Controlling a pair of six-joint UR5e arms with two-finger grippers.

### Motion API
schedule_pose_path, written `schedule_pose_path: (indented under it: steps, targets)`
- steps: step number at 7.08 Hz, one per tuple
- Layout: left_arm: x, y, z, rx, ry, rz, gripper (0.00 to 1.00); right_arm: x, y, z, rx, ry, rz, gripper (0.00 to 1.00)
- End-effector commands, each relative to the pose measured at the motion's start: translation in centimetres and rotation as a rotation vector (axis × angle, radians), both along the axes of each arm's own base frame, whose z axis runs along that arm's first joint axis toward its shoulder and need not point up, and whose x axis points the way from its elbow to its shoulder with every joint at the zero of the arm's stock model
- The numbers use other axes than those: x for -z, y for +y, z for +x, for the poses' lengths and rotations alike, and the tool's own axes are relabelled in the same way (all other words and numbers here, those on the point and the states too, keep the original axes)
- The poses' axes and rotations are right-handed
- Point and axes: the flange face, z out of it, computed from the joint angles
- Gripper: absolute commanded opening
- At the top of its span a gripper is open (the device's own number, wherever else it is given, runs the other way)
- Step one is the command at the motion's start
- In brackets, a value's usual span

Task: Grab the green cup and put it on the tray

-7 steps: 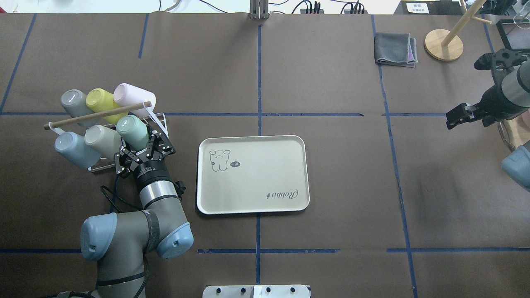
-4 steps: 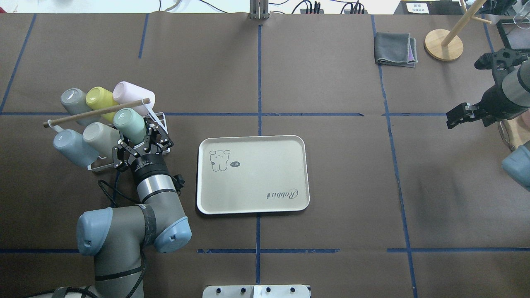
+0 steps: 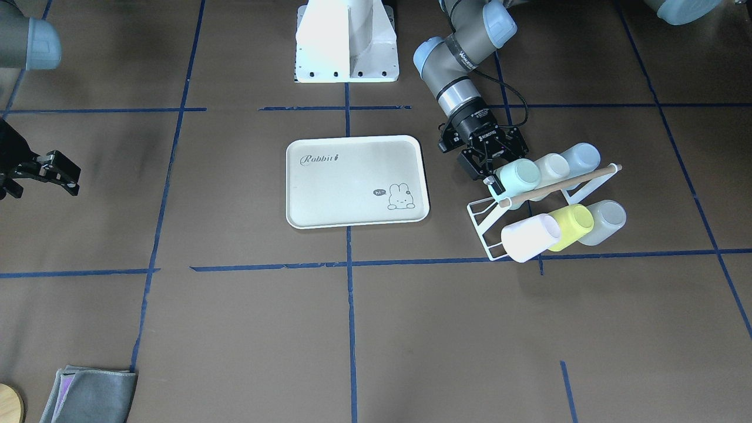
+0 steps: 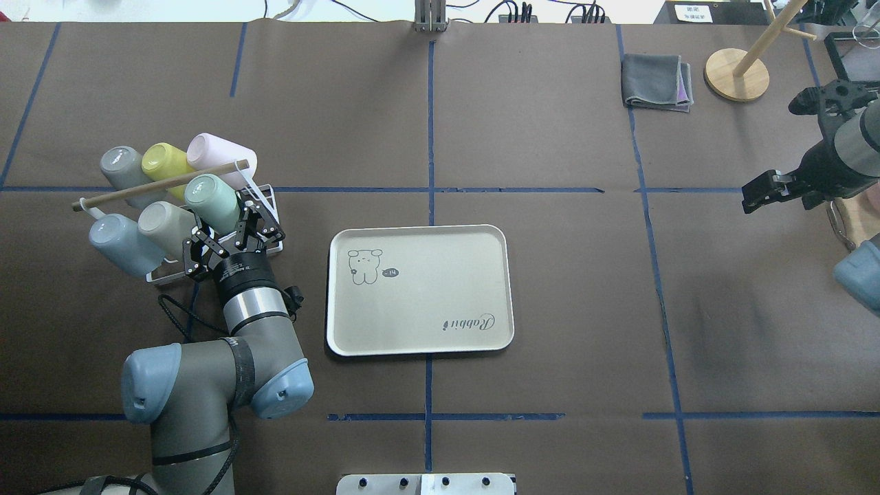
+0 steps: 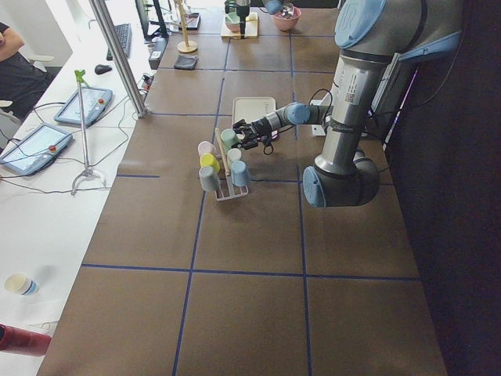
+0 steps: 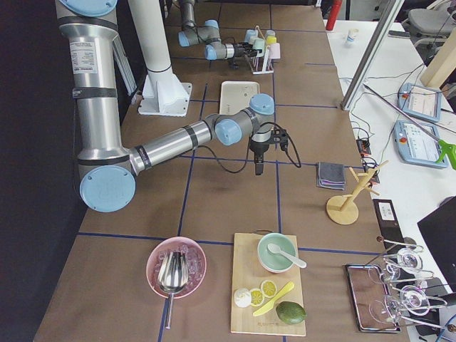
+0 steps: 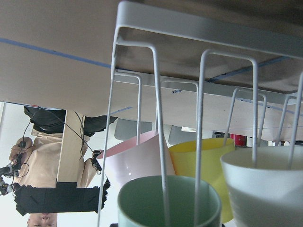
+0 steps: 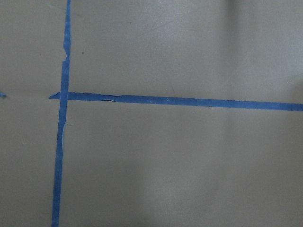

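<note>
The pale mint-green cup [image 4: 210, 199] lies tilted on a white wire rack [image 4: 267, 201], mouth toward my left gripper [image 4: 230, 223]. The left gripper is shut on the cup's rim end. In the front view the green cup [image 3: 520, 177] sits at the rack's far row, with the left gripper [image 3: 492, 176] on it. In the left wrist view the green cup's mouth [image 7: 142, 208] still has wire pegs inside it. The cream tray [image 4: 419, 309] with its bunny drawing lies to the right of the rack and holds nothing. My right gripper [image 4: 749, 199] hovers at the far right, open and holding nothing.
The rack also holds grey [image 4: 120, 165], yellow-green [image 4: 163, 161], pink [image 4: 216, 155], pale blue [image 4: 117, 240] and beige [image 4: 161, 223] cups under a wooden rod [image 4: 137, 191]. A folded grey cloth [image 4: 656, 82] and a wooden stand [image 4: 735, 74] are at the far right.
My left gripper has moved up and to the left in the overhead view. The green cup has gone with it, along the rack's pegs. The right arm is unchanged.
</note>
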Motion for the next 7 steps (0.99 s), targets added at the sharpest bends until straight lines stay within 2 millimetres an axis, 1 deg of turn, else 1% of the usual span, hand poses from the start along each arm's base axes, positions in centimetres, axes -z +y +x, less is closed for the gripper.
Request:
schedule_pose_path:
  steps: [1, 3, 6, 7]
  targets:
    - [-0.5, 0.5, 0.1, -0.008, -0.009, -0.001, 0.4, 0.0, 0.0, 0.0, 0.0, 0.0, 0.0, 1.0]
    - [-0.4, 1.1, 0.5, -0.02, -0.007, -0.001, 0.4, 0.0, 0.0, 0.0, 0.0, 0.0, 0.0, 1.0]
    - [-0.5, 2.8, 1.6, -0.052, -0.01, -0.001, 0.39, -0.1, 0.0, 0.0, 0.0, 0.001, -0.001, 1.0]
    - [-1.2, 2.9, 1.3, -0.054, -0.02, -0.004, 0.39, -0.1, 0.0, 0.0, 0.001, 0.0, -0.002, 1.0]
